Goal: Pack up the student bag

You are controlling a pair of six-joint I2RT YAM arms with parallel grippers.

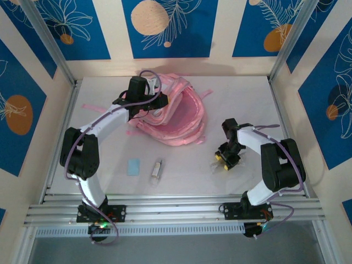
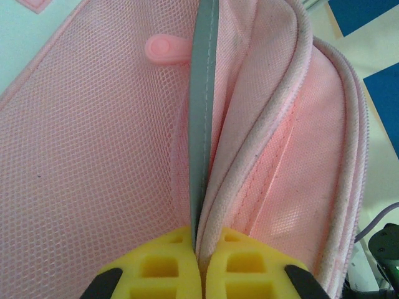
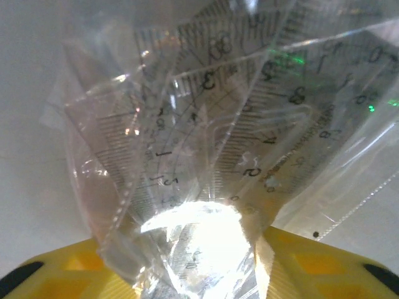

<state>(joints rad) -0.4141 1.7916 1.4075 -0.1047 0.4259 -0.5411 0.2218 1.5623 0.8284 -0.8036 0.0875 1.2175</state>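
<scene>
The student bag point(image 1: 184, 115), a soft pink backpack, lies open at the back middle of the table. My left gripper point(image 1: 144, 107) is at its left rim. In the left wrist view the yellow fingers point(image 2: 156, 268) are shut on the bag's edge point(image 2: 215, 205), pinching pink piping and a grey trim strip point(image 2: 202, 93) beside the mesh lining point(image 2: 93, 156). My right gripper point(image 1: 226, 159) is low over the table to the right of the bag. A clear plastic packet of rulers point(image 3: 206, 143) sits crumpled between its jaws, with my right gripper point(image 3: 199, 265) closing on it.
A small pale blue flat piece point(image 1: 134, 167) and a small clear oblong item point(image 1: 158, 169) lie near the front, between the arms. A pink strap point(image 1: 91, 106) trails left of the bag. Metal frame posts and patterned walls close in the table on three sides.
</scene>
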